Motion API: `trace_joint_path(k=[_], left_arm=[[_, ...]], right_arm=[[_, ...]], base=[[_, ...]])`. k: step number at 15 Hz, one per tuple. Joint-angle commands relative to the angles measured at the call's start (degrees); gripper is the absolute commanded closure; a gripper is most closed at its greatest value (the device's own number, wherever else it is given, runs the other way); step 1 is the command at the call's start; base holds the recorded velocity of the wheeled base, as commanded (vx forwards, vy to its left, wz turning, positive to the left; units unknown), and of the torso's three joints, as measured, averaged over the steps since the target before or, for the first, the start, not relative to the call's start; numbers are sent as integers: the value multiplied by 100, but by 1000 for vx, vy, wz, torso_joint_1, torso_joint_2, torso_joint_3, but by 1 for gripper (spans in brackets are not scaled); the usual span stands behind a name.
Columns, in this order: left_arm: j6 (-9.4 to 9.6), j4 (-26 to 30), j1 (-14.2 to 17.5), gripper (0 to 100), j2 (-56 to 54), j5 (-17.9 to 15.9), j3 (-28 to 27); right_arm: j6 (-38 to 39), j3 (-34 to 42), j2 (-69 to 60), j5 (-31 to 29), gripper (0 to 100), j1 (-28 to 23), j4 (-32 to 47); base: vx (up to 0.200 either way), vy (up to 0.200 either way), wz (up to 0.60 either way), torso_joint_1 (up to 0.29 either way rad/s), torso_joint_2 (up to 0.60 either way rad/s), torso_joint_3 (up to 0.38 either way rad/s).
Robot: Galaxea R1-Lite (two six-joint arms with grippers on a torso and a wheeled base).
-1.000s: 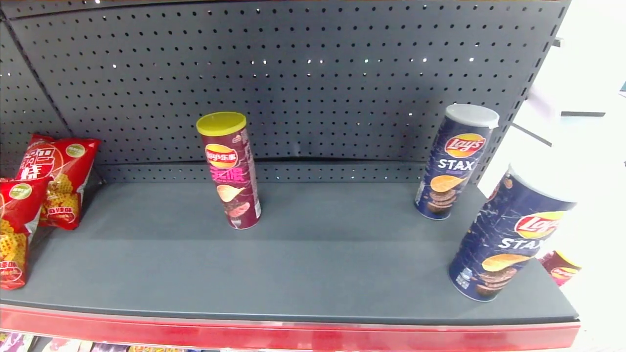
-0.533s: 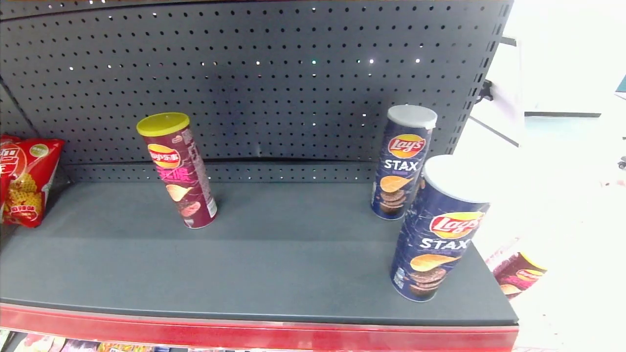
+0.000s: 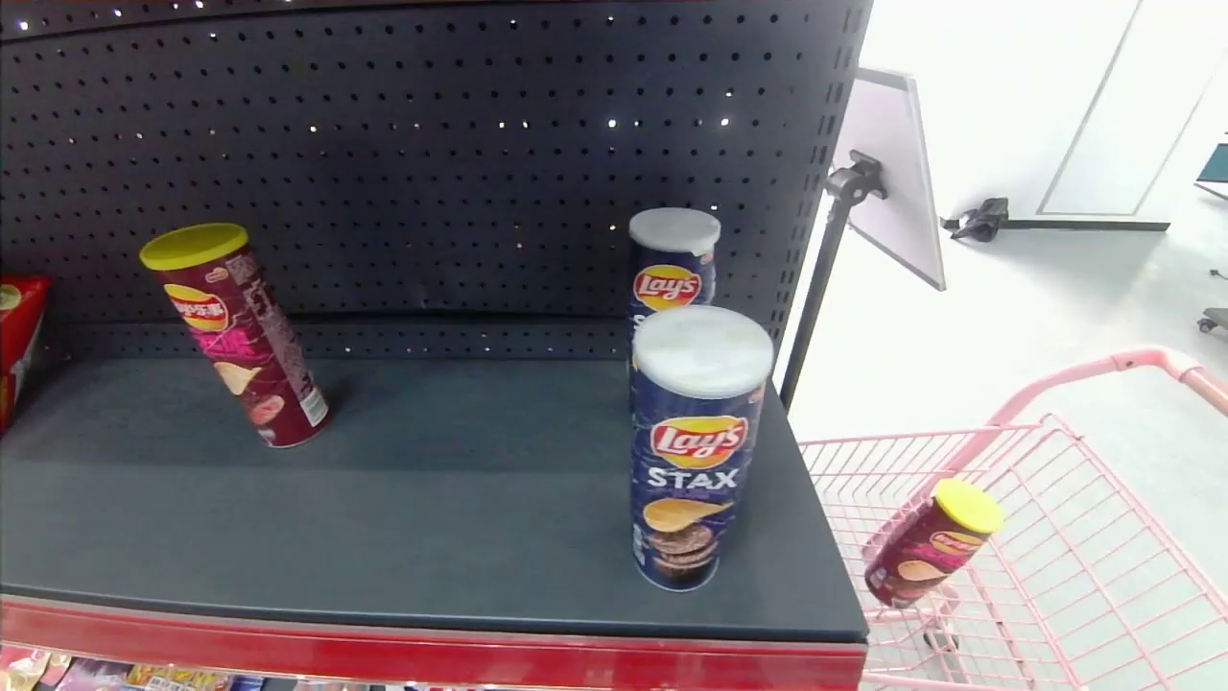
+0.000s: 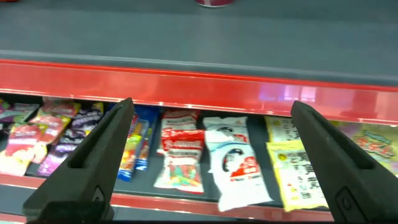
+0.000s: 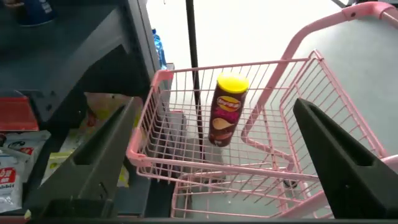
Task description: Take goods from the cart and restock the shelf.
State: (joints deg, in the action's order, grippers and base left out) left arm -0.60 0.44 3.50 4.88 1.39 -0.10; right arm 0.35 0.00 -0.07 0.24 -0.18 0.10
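A pink wire cart (image 3: 1055,499) stands to the right of the shelf, with one maroon chip can with a yellow lid (image 3: 932,543) leaning inside it; the same can (image 5: 226,109) and cart (image 5: 292,81) lie ahead of my right gripper (image 5: 217,162), which is open and some way off. On the dark shelf (image 3: 422,518) stand a maroon can (image 3: 235,334) at the left and two navy cans, one at the front right (image 3: 696,443) and one behind it (image 3: 673,264). My left gripper (image 4: 214,165) is open, facing the shelf's red front edge (image 4: 205,87) and the snack packs below.
A red snack bag (image 3: 17,331) sits at the shelf's far left. A sign panel on a black pole (image 3: 887,187) stands between shelf and cart. Snack packs (image 4: 230,165) fill the lower shelf. Much of the shelf between the cans is bare, and open floor lies beyond the cart.
The head view has swung to the right: the shelf and cans slid left in the picture and the pink cart came into view. The cans themselves have not moved.
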Motion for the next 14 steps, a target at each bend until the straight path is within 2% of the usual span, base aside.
trace_joint_path(k=[1,6,14], left_arm=[[-2,0,2,0,5,2,1],[-2,0,2,0,5,2,1],[-11,0,2,0,5,2,1]], right_arm=[[0,0,7,2,0,1,-1],[0,0,7,2,0,1,-1],[0,0,7,2,0,1,-1]], base=[[0,-200,0,2,2,7],[0,-200,0,6,5,0],[0,0,0,0,0,0]])
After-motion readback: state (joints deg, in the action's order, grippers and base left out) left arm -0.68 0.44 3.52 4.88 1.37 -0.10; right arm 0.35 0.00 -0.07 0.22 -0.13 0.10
